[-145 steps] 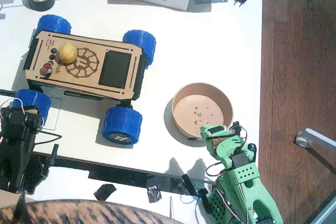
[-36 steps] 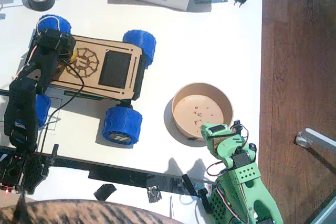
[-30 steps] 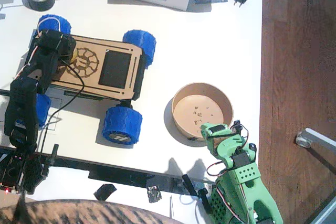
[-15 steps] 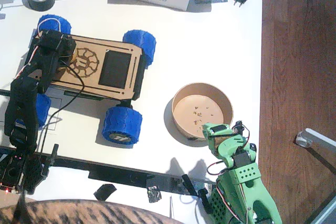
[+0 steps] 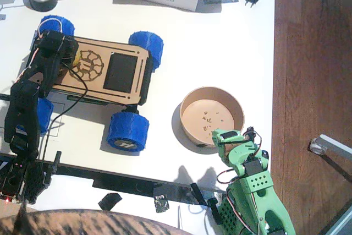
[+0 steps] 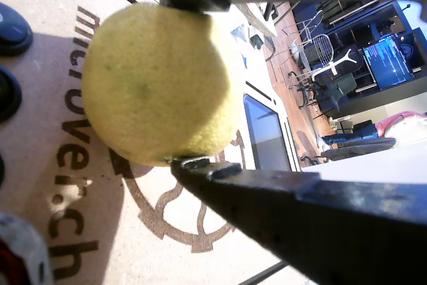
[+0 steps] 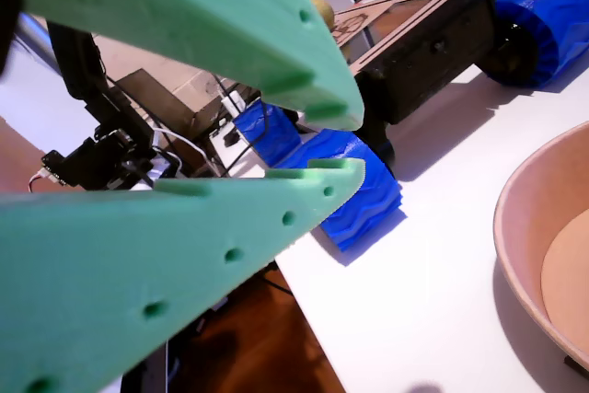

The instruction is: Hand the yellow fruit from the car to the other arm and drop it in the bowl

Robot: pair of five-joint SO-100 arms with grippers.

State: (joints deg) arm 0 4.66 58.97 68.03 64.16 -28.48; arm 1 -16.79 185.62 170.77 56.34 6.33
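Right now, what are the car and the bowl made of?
The car looks like pale flat wood with a dark burnt-in gear picture; its blue wheels seem ridged plastic or foam. The bowl looks like thin, matte tan wood.

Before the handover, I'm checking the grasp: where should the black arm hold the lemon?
Across its widest middle, as in a wrist view: the left gripper has one jaw on each side of the round lemon, coming from above the car.
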